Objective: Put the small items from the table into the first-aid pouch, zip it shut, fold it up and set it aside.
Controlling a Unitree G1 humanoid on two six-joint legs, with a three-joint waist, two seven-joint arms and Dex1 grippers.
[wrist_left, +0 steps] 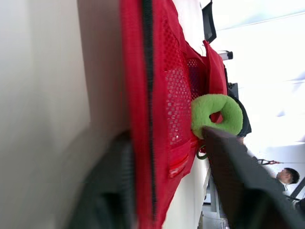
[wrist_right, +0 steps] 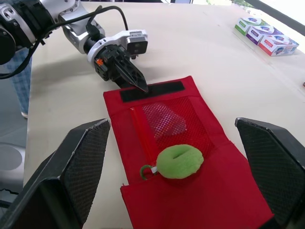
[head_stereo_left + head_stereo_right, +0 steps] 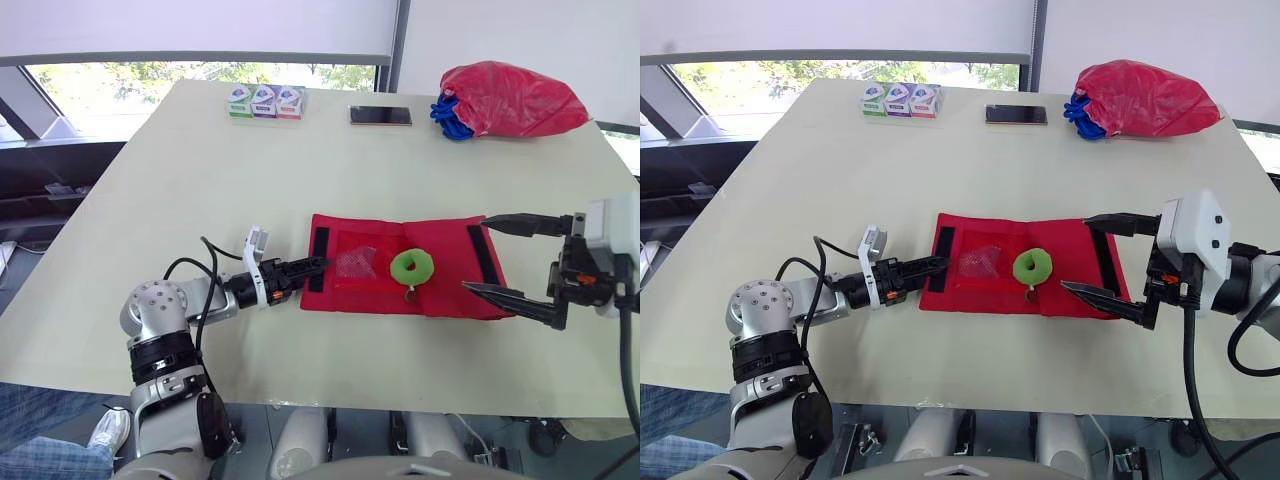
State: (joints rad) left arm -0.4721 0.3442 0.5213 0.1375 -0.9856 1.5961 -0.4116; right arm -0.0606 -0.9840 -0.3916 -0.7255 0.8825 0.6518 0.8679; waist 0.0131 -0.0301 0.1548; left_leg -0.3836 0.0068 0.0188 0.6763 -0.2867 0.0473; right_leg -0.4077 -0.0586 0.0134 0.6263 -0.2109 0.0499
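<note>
Left claw (image 3: 321, 264) closing on pouch (image 3: 447, 250); person (image 1: 287, 176) beyond.

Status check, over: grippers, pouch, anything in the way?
Left gripper closing on first-aid pouch edge; right gripper open at opposite edge. Pouch unfolded flat. Green ring lying on its middle, may block folding.

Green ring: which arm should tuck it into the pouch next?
Right, probably. The right gripper is free, jaws open, by the right edge of the pouch, near the ring; the left gripper is closing on the pouch's left edge.
</note>
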